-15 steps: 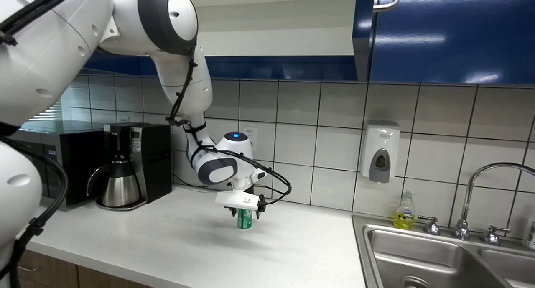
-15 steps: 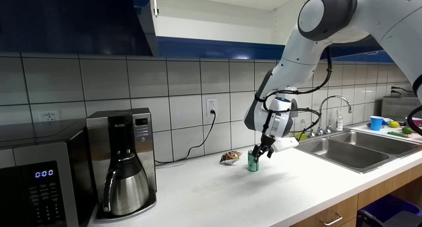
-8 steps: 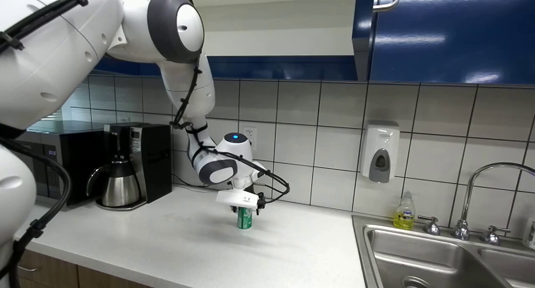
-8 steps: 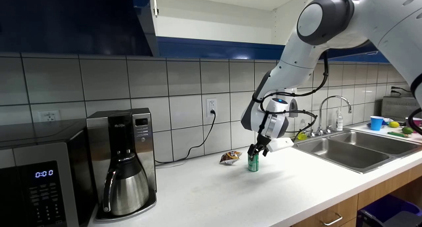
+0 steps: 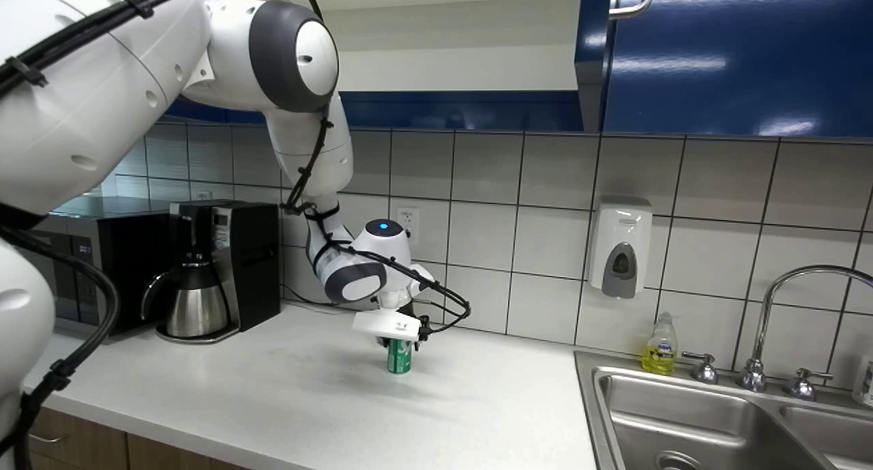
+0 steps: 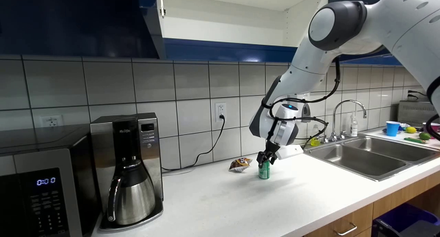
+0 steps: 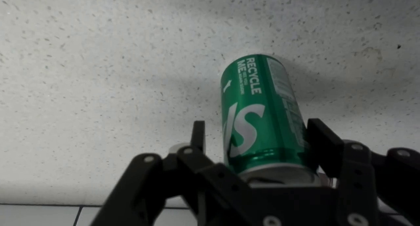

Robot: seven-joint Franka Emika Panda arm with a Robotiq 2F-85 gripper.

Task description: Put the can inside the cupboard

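The green can (image 5: 400, 358) stands upright on the counter with its silvery top under the gripper. It also shows in an exterior view (image 6: 264, 171) and in the wrist view (image 7: 259, 104). My gripper (image 7: 257, 131) is around the can's upper part from above. In the wrist view its right finger (image 7: 323, 144) is against or very close to the can. The left finger (image 7: 198, 135) stands apart, with counter showing between. The cupboard's pale interior (image 6: 220, 27) is open above the counter, over a blue lower edge (image 6: 230, 50). A glossy blue door (image 5: 736, 61) shows in an exterior view.
A brown snack bag (image 6: 240, 164) lies beside the can near the tiled wall. A coffee maker (image 6: 147, 154) with a steel pot and a microwave (image 6: 37, 182) stand at one end. A sink (image 5: 682, 408) with a faucet and a dish soap bottle (image 5: 659, 347) is at the other.
The gripper has moved slightly down and across over the can, and its fingers look a little closer together. The upper arm has lowered. The can has not moved.
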